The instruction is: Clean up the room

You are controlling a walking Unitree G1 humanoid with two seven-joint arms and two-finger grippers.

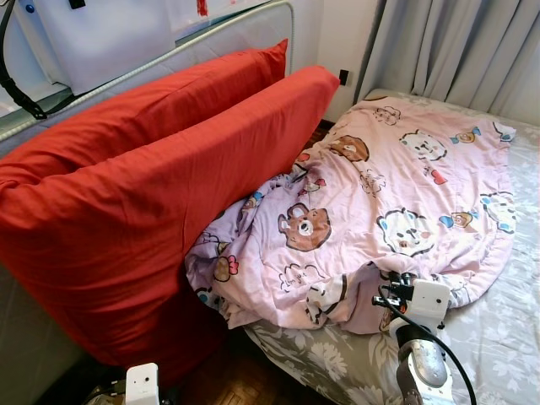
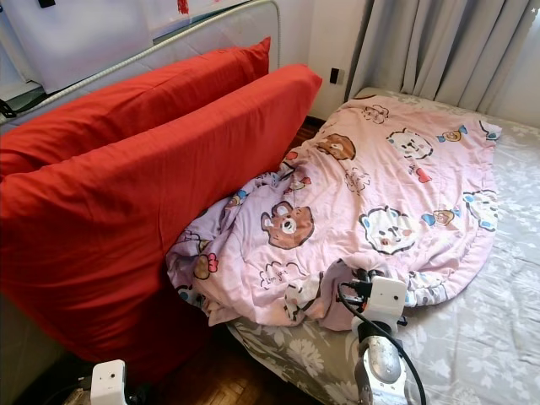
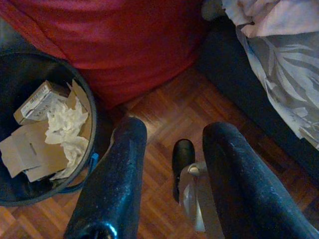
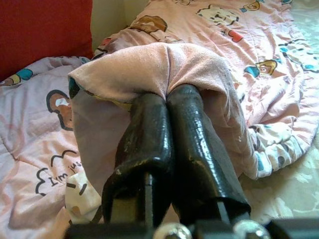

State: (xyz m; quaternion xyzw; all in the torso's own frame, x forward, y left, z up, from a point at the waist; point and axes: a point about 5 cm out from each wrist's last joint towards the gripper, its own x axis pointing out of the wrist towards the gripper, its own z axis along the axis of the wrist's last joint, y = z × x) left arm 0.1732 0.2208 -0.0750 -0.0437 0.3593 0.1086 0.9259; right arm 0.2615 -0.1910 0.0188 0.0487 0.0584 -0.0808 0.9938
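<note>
Fingers (image 4: 164, 124) of the right gripper (image 4: 167, 94) are pressed tight together, and pinched between them is a fold of the pink cartoon-print blanket (image 1: 396, 194). From the head camera, that gripper sits at about five o'clock, at the blanket's near edge, with its tips buried in the fabric and hard to make out. One blanket only, lying rumpled across the bed, spreading from centre toward two o'clock over the grey floral sheet (image 1: 498, 329).

Over to the left gripper (image 3: 172, 144): two black fingers spread well apart, nothing between them, hanging low over the parquet floor (image 3: 169, 104). Beyond them stands one dark waste bin (image 3: 94, 144), its rim cut off by the frame, holding a small carton, cardboard scraps and crumpled white tissue. A dark rounded object shows in the gap between the fingers, and I cannot tell what it is.

Count the red pillows (image 1: 169, 186): two, standing on edge side by side from nine to twelve o'clock, leaning against the grey headboard (image 1: 245, 25). Their lower ends are hidden. Grey curtains (image 1: 456, 42) hang at one o'clock.
</note>
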